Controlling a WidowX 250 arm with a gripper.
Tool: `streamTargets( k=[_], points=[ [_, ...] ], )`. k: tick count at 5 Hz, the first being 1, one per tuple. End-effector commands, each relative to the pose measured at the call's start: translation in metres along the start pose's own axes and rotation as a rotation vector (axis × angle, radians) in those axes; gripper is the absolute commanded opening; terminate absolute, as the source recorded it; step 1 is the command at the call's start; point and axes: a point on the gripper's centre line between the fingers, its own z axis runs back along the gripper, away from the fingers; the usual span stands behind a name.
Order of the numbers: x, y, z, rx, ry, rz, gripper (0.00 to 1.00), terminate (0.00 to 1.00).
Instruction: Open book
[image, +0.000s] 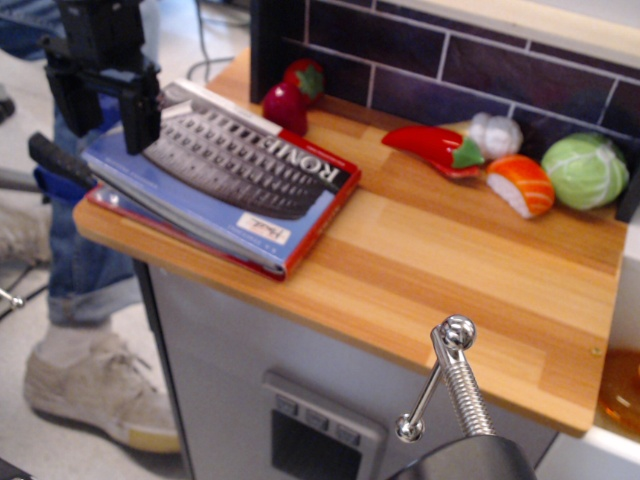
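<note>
The book (225, 180) lies closed on the left part of the wooden counter (430, 270). It has a blue cover, a grey Colosseum picture, white "ROME" on a black band and a red spine. Its left end overhangs the counter's edge. My black gripper (104, 112) hangs open over the book's far left end, jaws pointing down, one finger (143, 110) over the cover and the other (67, 105) beyond the book's left edge. It holds nothing.
Toy foods stand along the dark tiled back wall: two red fruits (295, 95), a red pepper (430, 148), garlic (495, 133), sushi (520, 185), a green cabbage (583, 170). A person's leg (70, 260) stands left of the counter. A metal rod (455, 385) rises at the front.
</note>
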Motion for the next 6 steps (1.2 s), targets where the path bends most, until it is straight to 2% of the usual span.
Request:
streamTargets(
  k=[1,3,5,6],
  points=[
    [0.010,0.006,0.005,0.035,-0.058,0.018,1.00,0.00],
    [0.018,-0.003,0.007,0.003,-0.087,0.011,1.00,0.00],
    [0.018,-0.015,0.011,-0.086,-0.098,0.029,1.00,0.00],
    [0.019,-0.021,0.010,-0.113,-0.079,0.038,1.00,0.00]
  ],
)
